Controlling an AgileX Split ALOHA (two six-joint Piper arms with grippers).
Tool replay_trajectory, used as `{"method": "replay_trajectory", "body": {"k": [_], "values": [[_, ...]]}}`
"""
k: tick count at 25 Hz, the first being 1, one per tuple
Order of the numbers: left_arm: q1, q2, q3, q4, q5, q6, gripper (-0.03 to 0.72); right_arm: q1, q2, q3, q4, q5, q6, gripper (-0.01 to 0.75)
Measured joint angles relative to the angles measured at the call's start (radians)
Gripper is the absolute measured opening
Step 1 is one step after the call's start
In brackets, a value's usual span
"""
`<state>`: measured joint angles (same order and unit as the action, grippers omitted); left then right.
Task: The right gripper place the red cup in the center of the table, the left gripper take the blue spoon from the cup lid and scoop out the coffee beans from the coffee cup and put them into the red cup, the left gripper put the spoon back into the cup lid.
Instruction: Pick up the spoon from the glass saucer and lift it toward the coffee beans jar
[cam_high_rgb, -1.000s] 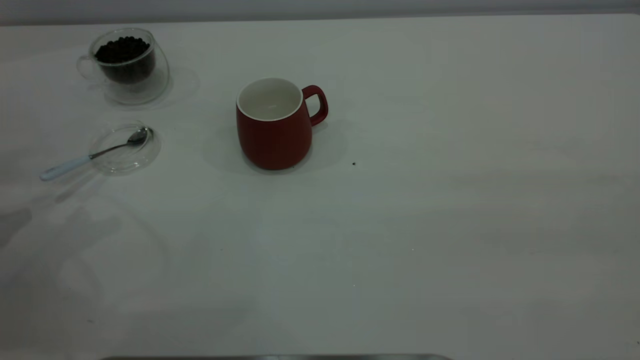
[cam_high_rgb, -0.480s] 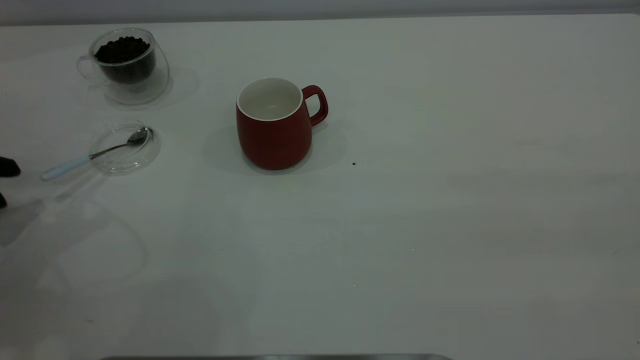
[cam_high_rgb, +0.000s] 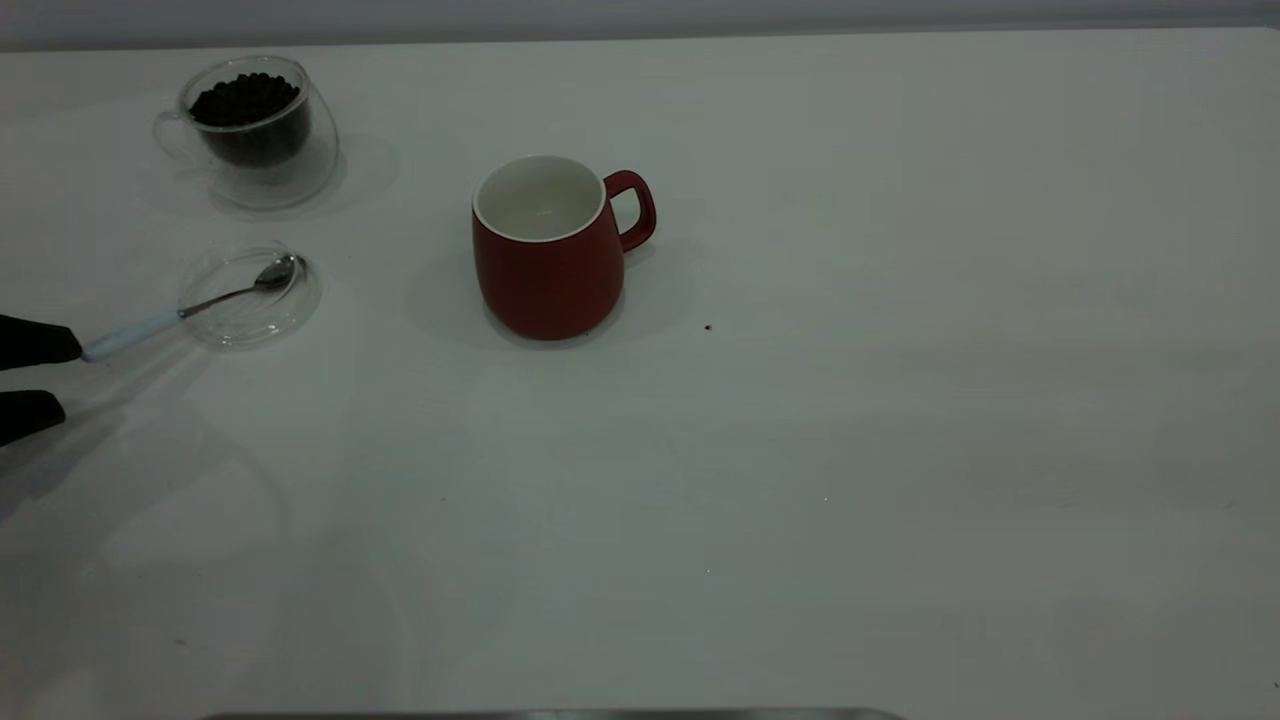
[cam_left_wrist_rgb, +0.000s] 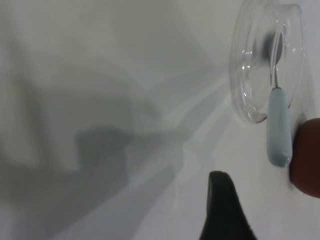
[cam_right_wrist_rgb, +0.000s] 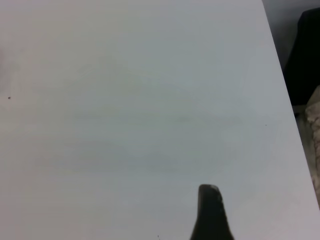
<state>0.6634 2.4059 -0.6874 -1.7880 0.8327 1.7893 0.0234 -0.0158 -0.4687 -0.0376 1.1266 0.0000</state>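
Red cup (cam_high_rgb: 548, 262) stands upright a little left of the worktop's (cam_high_rgb: 900, 400) middle in the exterior view, its handle turned to the right and its white inside bare. Upper left holds the coffee cup (cam_high_rgb: 255, 130), a clear glass one heaped with coffee beans (cam_high_rgb: 245, 100). Below it lies the cup lid (cam_high_rgb: 250, 297), with the blue spoon (cam_high_rgb: 190, 308) resting bowl-in and its pale handle sticking out over the rim toward the left edge. The left gripper (cam_high_rgb: 35, 378) enters at that edge, jaws spread wide, its upper finger right at the handle's tip. Of the right gripper (cam_right_wrist_rgb: 212, 212), only one dark finger shows over bare worktop; its opening cannot be judged.
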Motion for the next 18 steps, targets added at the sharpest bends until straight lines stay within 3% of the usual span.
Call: {"method": "replay_trajectory", "body": {"k": [18], "values": [[-0.019,0.009,-0.02,-0.001,0.019,0.039,0.516,0.0,0.0,0.0,0.0,0.0,0.0,0.574]]}}
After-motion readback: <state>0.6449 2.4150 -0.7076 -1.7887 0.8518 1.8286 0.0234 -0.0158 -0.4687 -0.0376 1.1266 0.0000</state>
